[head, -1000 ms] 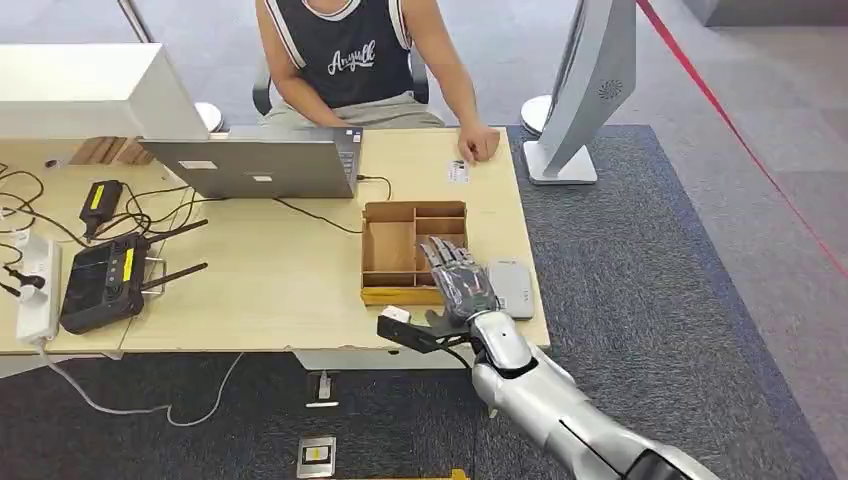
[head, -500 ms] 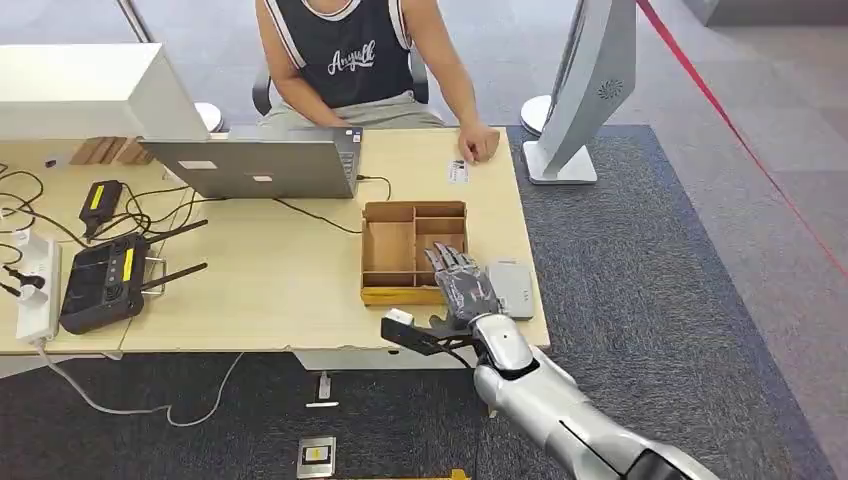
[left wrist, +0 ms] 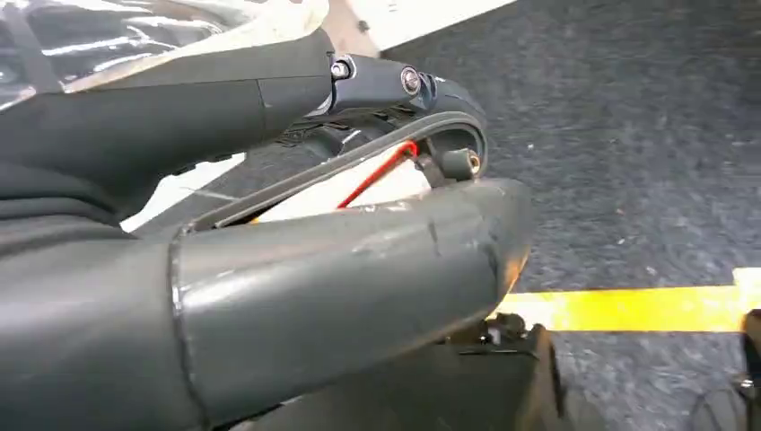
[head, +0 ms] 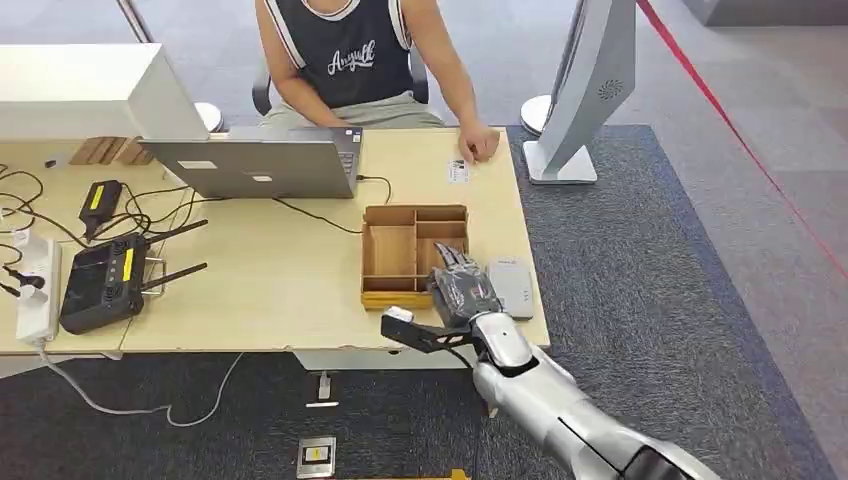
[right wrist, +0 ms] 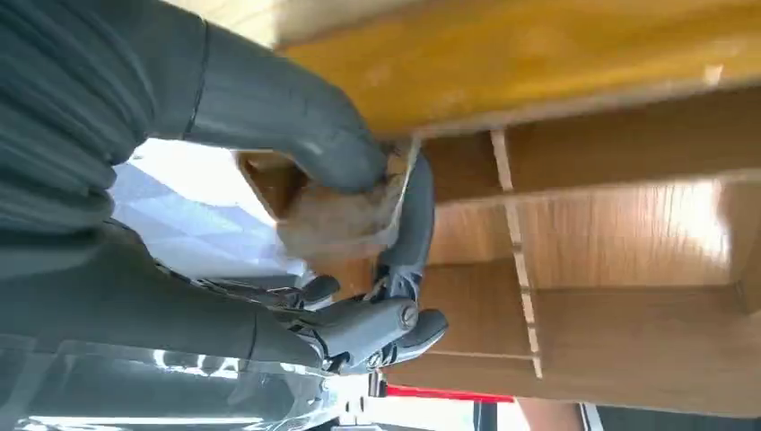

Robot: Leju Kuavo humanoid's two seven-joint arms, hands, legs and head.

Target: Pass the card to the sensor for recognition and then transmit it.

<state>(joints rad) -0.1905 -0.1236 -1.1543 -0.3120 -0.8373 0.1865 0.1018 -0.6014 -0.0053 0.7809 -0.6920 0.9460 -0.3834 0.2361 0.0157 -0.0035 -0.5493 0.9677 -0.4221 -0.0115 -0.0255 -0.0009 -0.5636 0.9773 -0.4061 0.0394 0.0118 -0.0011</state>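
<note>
In the left wrist view, the robot's left hand (left wrist: 269, 269) is hanging over dark grey carpet (left wrist: 646, 162) crossed by one yellow floor stripe (left wrist: 628, 307). Its thick thumb is lying close along darker, bent fingers, and I cannot tell whether they are closing on anything.

In the head view, the silver right arm (head: 540, 395) is reaching up from the near edge of the pale wooden table (head: 270, 290). The right hand (head: 465, 292) is closed, back upward, over the near right corner of the one shallow brown wooden box with dividers (head: 390, 250).

The right wrist view is adding what the head view is hiding. The box's side wall is being pinched between the grey thumb and a dark finger (right wrist: 415, 224), so this hand is gripping the box.

Just right of the hand, one flat light grey rectangular sensor (head: 511, 286) is lying on the table, beside the box.

Further off are:
- one black handheld controller with antennas (head: 100, 282)
- one white power strip (head: 33, 285)
- one open grey laptop (head: 255, 165)

At the far edge, a person in a dark sleeveless top (head: 345, 55) is sitting with one hand (head: 478, 143) resting beside a small white label (head: 458, 171). One tall grey stand (head: 585, 90) is standing on the carpet to the right.
</note>
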